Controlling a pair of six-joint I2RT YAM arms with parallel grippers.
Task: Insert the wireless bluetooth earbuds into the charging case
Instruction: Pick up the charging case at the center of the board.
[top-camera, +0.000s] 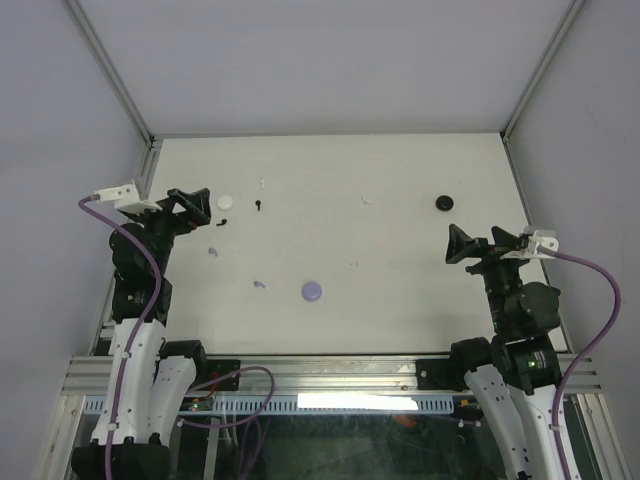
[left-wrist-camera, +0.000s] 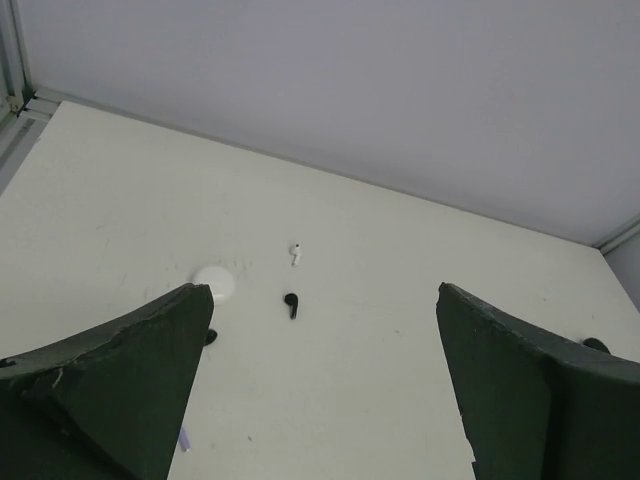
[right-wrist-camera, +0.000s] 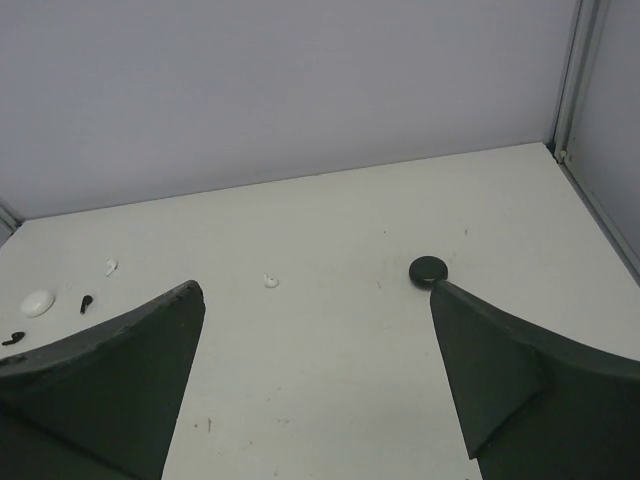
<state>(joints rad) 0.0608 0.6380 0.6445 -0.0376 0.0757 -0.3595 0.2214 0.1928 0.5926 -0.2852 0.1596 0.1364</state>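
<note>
Presently, with the left gripper (top-camera: 197, 210) and right gripper (top-camera: 478, 245) spread wide and empty, a tiny black earbud (top-camera: 258, 205) just beside the round white case (top-camera: 225, 201) could be flicked away if pinched off-centre.

Cases, three: white case (top-camera: 225, 201), black case (top-camera: 444, 202), lavender case (top-camera: 312, 291); buds, six: two black earbuds (top-camera: 258, 205), two white earbuds (top-camera: 367, 199), two lavender earbuds (top-camera: 260, 284)

Black earbud (left-wrist-camera: 210, 337) half hidden behind finger (left-wrist-camera: 130, 370) of left pincer (left-wrist-camera: 322, 292); black case (left-wrist-camera: 597, 345) mostly hidden behind other finger.
</note>
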